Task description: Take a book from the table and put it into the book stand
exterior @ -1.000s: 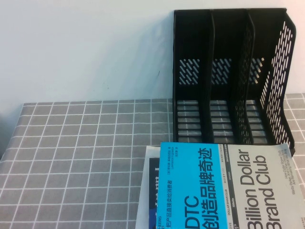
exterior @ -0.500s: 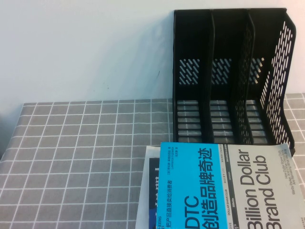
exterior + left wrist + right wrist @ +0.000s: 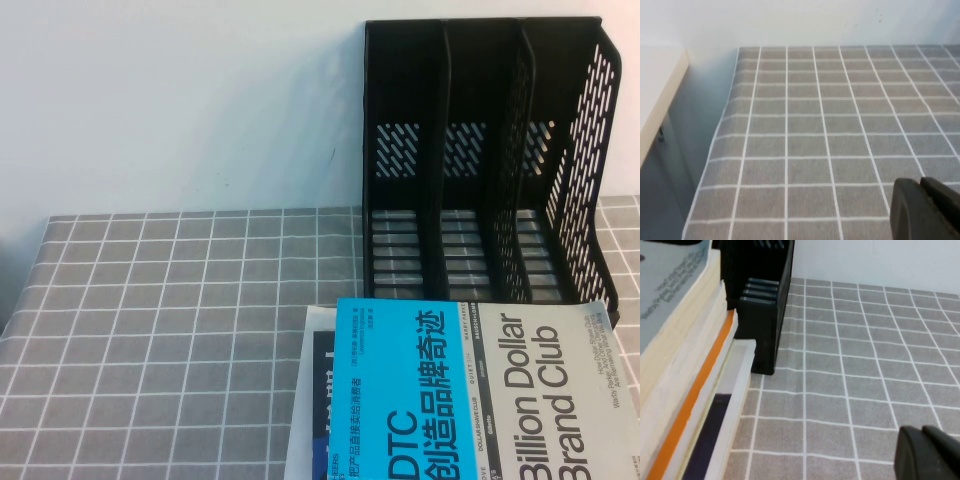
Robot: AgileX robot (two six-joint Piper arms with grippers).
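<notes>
Grid-clothed table (image 3: pixel 180 300) bears the book (image 3: pixel 480 390) touching the book stand (image 3: pixel 480 160). Left gripper (image 3: pixel 927 210) and right gripper (image 3: pixel 930 452) hover low over bare cloth, well apart from it; their fingers are shut, holding nothing.

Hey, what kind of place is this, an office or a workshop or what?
Probably a robot test bench dressed as a desk: a grid-cloth table against a bare wall, a black book stand, a stacked book, left gripper and right gripper low over the cloth.

One book stand (image 3: pixel 487 160) with three slots at 1 o'clock; a stack of at least three books, the book (image 3: pixel 480 395) topmost, at 5 o'clock
</notes>
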